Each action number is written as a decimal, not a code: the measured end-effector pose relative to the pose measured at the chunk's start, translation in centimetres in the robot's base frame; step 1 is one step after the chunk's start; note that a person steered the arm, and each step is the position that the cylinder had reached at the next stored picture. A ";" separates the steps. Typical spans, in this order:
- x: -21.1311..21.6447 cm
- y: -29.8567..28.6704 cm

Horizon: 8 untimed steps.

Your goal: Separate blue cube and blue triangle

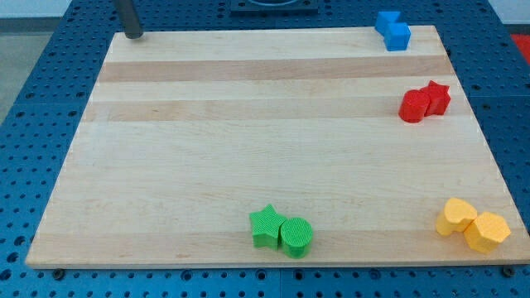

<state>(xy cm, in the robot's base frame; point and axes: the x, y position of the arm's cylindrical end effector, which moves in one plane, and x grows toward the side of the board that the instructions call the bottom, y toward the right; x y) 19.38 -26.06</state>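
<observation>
A: Where's the tip?

B: My tip [132, 35] sits at the board's top-left corner in the view, right on the back edge of the wooden board [248, 141]. No jaws on this rig, just the rod, so nothing is held. It touches no block; all are well apart from it.

A: Task pair?

B: Far side, top-right corner. Blue cube [398, 37] and blue triangle [386, 21] are touching, the triangle just behind the cube, nearer the top edge. 2 blue pcs.

A: The rest, counted?

B: 2 red at the right edge: red cylinder [413, 107] touching red star [436, 97]. 2 green at bottom centre: green star [266, 226] against green cylinder [296, 237]. 2 yellow at bottom-right: yellow heart [455, 217], shape approx., beside yellow hexagon [487, 233]. 8 blocks total, 4 pairs. Board rests on a blue perforated table [33, 124].
</observation>
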 end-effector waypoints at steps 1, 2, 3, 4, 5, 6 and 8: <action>0.6 0.0; 4.2 0.2; 7.8 1.9; 8.2 2.7; 8.6 7.4; 9.2 10.8; 12.4 26.6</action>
<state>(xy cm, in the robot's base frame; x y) 31.79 0.54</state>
